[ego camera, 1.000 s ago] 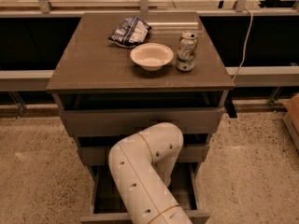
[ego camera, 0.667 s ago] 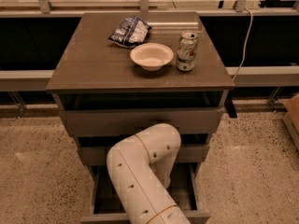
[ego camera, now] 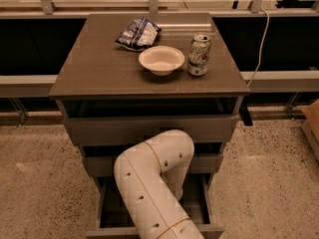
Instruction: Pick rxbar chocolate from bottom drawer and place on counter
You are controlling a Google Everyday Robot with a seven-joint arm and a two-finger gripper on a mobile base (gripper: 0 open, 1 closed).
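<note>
The bottom drawer point(ego camera: 105, 210) is pulled open at the foot of the cabinet. My white arm point(ego camera: 149, 183) bends down into it and covers most of its inside. The gripper is hidden behind the arm, down inside the drawer. The rxbar chocolate is not in view. The counter point(ego camera: 99, 68) is the grey-brown top of the cabinet.
On the counter stand a white bowl point(ego camera: 161, 59), a can point(ego camera: 199, 55) to its right and a blue-and-white chip bag point(ego camera: 138, 33) behind. The two upper drawers point(ego camera: 149, 128) stick out slightly. Speckled floor lies on both sides. A cardboard box point(ego camera: 312, 121) is at the right edge.
My arm's elbow has shifted slightly to the left over the open drawer. Nothing on the counter has moved.
</note>
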